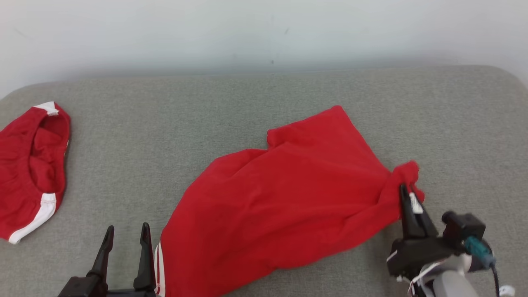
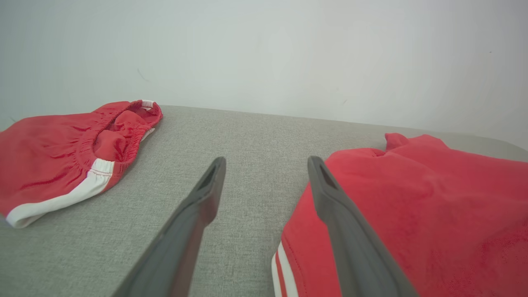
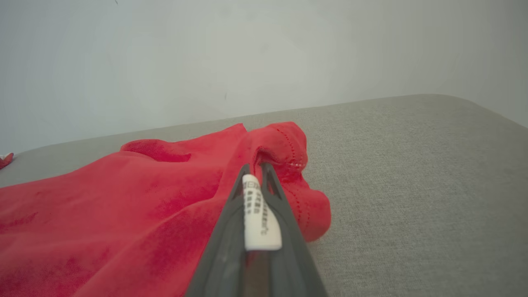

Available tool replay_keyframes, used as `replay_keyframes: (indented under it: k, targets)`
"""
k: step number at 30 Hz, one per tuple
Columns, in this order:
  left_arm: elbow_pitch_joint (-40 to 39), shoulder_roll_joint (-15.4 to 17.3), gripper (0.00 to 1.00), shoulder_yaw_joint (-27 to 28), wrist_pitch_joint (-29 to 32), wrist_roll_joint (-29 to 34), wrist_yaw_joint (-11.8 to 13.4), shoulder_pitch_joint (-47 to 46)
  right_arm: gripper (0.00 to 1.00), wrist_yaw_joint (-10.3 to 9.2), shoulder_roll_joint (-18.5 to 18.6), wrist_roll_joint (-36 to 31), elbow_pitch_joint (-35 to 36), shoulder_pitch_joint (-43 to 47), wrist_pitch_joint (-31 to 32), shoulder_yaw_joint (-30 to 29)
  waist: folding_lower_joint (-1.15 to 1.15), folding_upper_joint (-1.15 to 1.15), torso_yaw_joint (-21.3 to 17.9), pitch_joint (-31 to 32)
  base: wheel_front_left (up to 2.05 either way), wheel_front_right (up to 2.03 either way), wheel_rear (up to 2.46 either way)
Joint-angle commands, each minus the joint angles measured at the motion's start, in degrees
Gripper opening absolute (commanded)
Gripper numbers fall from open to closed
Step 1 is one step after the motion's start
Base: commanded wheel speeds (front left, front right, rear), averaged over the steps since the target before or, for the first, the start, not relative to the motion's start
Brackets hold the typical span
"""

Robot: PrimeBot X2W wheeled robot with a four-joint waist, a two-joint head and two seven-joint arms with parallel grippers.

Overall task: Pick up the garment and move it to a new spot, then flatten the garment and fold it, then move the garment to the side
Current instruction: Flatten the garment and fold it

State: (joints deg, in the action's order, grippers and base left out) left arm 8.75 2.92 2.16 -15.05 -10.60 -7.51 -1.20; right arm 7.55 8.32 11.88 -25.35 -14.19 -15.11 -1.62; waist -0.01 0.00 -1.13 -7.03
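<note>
The garment (image 1: 288, 198), red with thin white stripes at its lower-left hem, lies rumpled across the middle of the grey padded surface (image 1: 198, 107). My right gripper (image 1: 406, 194) is shut on its bunched right corner. In the right wrist view the gripper (image 3: 255, 169) pinches the red fabric (image 3: 284, 156), and a white printed label (image 3: 258, 214) lies between the fingers. My left gripper (image 1: 127, 227) stands open at the lower left, holding nothing, just left of the striped hem. In the left wrist view the gripper (image 2: 266, 161) has its right finger lying over the garment's edge (image 2: 433, 206).
A second red piece with an elastic waistband and a white side band (image 1: 33, 165) lies at the surface's left edge, also in the left wrist view (image 2: 62, 156). A pale wall (image 1: 264, 33) rises behind the surface. Bare grey surface lies between the two red pieces.
</note>
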Motion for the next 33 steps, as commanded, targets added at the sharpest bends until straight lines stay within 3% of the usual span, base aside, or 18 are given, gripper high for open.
replay_keyframes:
  k: [1,2,3,13,23,33]
  targets:
    - [0.01,-0.07,1.00,0.09,-0.19,-0.34,0.07,0.81,0.19,-0.13,-0.63,0.37,0.44,0.98,-0.05,-0.23,0.01,0.00,-0.72,0.43,0.00,0.00,0.00]
    - [0.11,-0.07,1.00,-0.02,-0.19,-0.45,0.07,0.90,0.51,-0.13,-0.81,0.17,0.73,2.04,-0.05,-0.70,0.01,0.00,-0.82,0.47,0.00,0.00,0.00]
    - [0.29,-0.06,1.00,-0.06,-0.19,-0.48,0.06,1.04,1.00,-0.13,-1.02,-0.12,1.16,2.72,-0.06,-0.89,0.01,0.00,-0.98,0.62,0.00,0.00,0.00]
    - [0.47,-0.05,1.00,0.34,-0.19,0.34,0.05,2.22,1.00,-0.13,-2.88,-1.65,8.93,6.83,-0.05,-4.21,0.01,0.00,-1.38,2.74,0.00,0.00,0.00]
    - [0.20,-0.05,1.00,0.88,-0.19,1.35,0.05,4.15,1.00,-0.13,-4.61,-2.56,19.24,13.49,-0.05,-3.91,0.01,0.00,-0.41,5.65,0.00,0.00,0.00]
    - [0.62,0.37,1.00,1.71,-0.19,1.53,0.04,5.69,1.00,-0.13,-5.33,-1.76,21.79,19.33,-0.05,-1.81,0.01,0.00,-0.91,6.02,0.00,0.00,0.00]
